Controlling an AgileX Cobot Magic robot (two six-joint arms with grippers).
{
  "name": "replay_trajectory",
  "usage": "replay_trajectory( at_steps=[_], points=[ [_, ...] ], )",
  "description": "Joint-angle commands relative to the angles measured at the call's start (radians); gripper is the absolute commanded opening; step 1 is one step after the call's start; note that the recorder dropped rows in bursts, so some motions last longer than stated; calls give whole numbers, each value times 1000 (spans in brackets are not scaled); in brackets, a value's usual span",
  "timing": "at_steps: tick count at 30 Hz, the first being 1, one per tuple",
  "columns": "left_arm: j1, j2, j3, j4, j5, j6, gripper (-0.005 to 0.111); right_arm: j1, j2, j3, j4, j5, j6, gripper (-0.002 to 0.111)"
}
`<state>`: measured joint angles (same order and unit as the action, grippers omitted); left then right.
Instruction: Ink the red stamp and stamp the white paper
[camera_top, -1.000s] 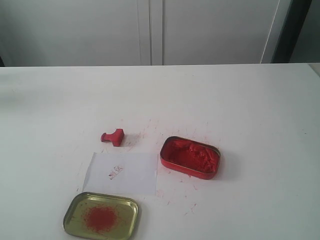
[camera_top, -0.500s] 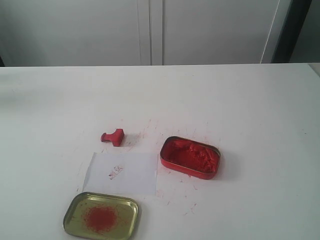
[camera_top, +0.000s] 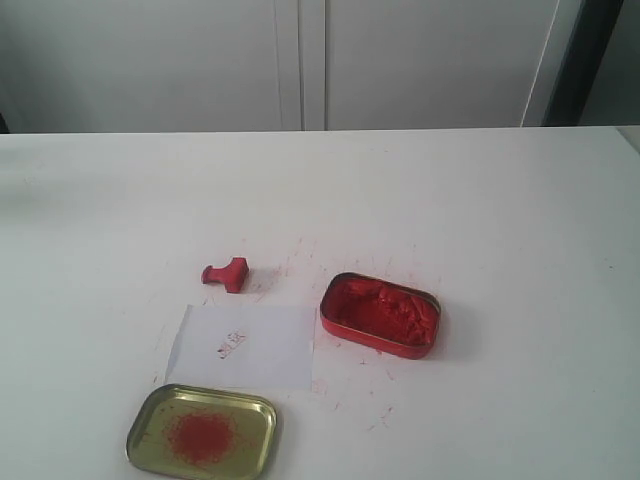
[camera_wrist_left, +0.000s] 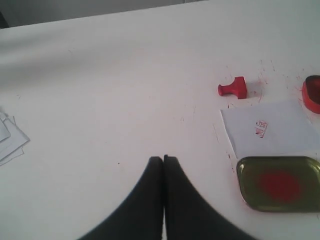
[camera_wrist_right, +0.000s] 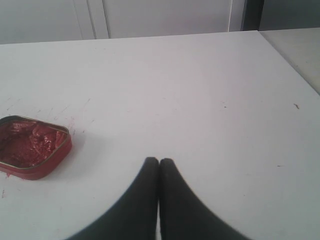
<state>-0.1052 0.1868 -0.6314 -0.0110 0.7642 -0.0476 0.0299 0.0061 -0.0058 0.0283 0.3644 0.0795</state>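
The red stamp (camera_top: 227, 273) lies on its side on the table, just beyond the white paper (camera_top: 243, 346); the left wrist view shows the stamp (camera_wrist_left: 233, 88) and the paper (camera_wrist_left: 272, 127) too. A faint red mark (camera_top: 232, 346) is on the sheet. Neither gripper appears in the exterior view. My left gripper (camera_wrist_left: 163, 159) is shut with nothing in it, well away from the stamp. My right gripper (camera_wrist_right: 159, 161) is also shut and empty, off to the side of the red tin.
A red tin of red paste (camera_top: 380, 314) stands right of the paper and appears in the right wrist view (camera_wrist_right: 31, 146). A gold lid (camera_top: 202, 432) with red powder lies in front of the paper. Loose white sheets (camera_wrist_left: 9, 137) lie at one edge of the left wrist view.
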Motion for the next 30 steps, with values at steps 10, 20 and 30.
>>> replay_trajectory(
  at_steps=[10,20,30],
  points=[
    [3,-187,440,-15,-399,-1,0,-2,-6,6,1,-14,4,0],
    [3,-187,613,-15,-465,-1,0,-2,-6,6,1,-14,4,0],
    [3,-187,631,-15,-460,-1,0,-2,-6,6,1,-14,4,0]
  ],
)
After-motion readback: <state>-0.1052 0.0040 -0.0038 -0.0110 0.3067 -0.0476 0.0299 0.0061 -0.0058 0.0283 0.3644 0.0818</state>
